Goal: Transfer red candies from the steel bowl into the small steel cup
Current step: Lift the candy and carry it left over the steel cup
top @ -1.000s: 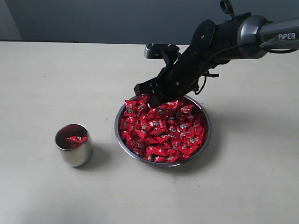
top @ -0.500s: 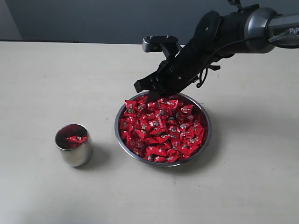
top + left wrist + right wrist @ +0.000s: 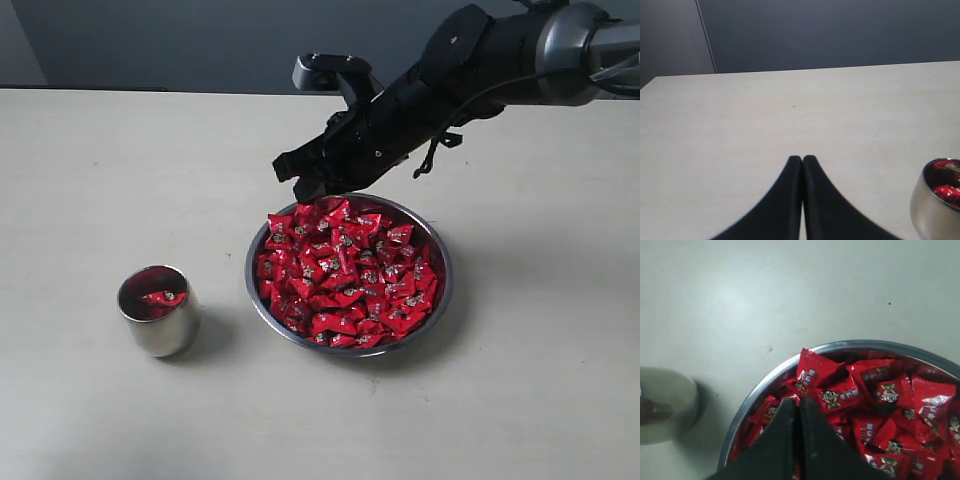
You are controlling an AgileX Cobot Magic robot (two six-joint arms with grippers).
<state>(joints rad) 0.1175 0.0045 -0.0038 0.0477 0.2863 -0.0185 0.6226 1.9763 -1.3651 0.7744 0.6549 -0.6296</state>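
Observation:
The steel bowl (image 3: pixel 449 285) is heaped with red candies (image 3: pixel 350 280) right of the table's middle. My right gripper (image 3: pixel 300 188) hangs just above the bowl's far left rim, shut, with a sliver of red candy wrapper pinched at its tips (image 3: pixel 797 400). Under it lie the bowl's rim (image 3: pixel 755 395) and the candies (image 3: pixel 880 395). The small steel cup (image 3: pixel 157 310) stands to the bowl's left with red candies (image 3: pixel 160 298) inside. My left gripper (image 3: pixel 802 158) is shut on nothing over bare table, beside the cup (image 3: pixel 935 210).
The pale table (image 3: pixel 90 180) stretches round the bowl and cup, with a dark wall behind it. The right arm (image 3: pixel 500 60) reaches in from the far right, above the table. The cup shows blurred at the edge of the right wrist view (image 3: pixel 660 405).
My right gripper has risen out of the candy pile and shifted slightly left, staying shut. Bowl and cup have not moved.

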